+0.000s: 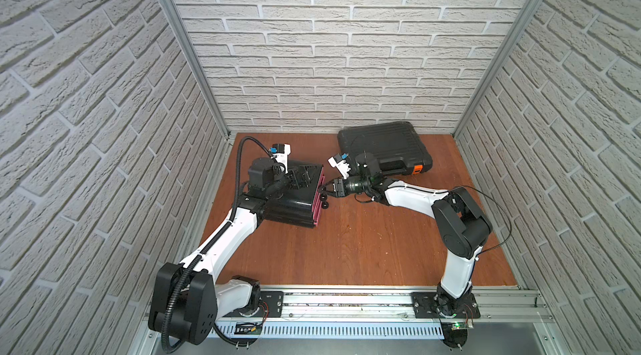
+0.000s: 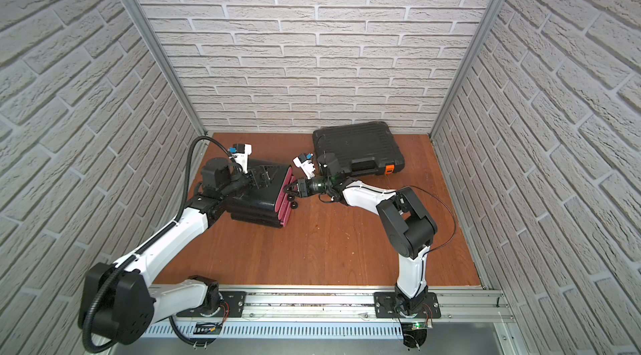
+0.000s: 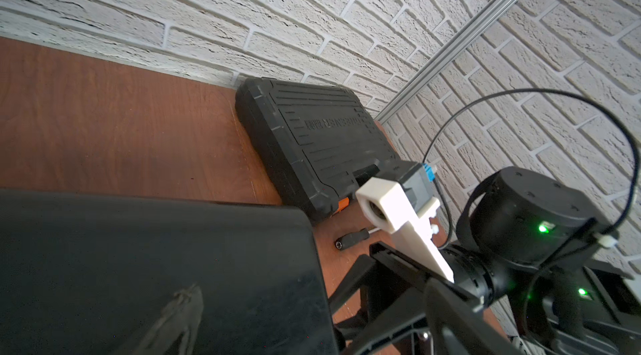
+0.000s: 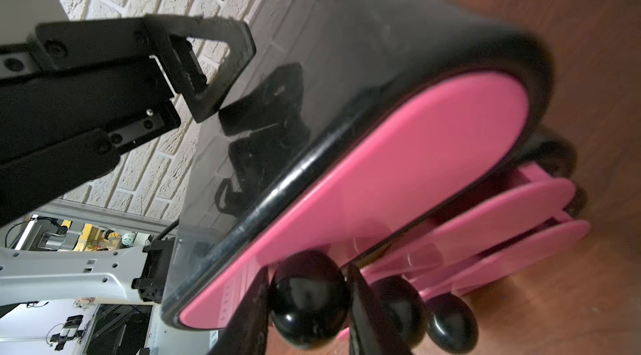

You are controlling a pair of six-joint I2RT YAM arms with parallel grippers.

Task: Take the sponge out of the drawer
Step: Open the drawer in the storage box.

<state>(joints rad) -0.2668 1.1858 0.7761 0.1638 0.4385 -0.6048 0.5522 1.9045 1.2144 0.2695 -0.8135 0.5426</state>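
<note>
A black drawer unit with three pink drawer fronts stands left of the table's middle. Each front carries a black round knob. My right gripper is level with the top drawer, and its two fingers press on either side of that drawer's knob. It shows in both top views. The top drawer sits flush in the body. My left gripper lies open on the unit's black top, with nothing between its fingers. The sponge is hidden.
A closed black tool case with an orange latch lies at the back against the wall. A small black-handled screwdriver lies on the wooden table between the case and the drawer unit. Brick walls close in three sides.
</note>
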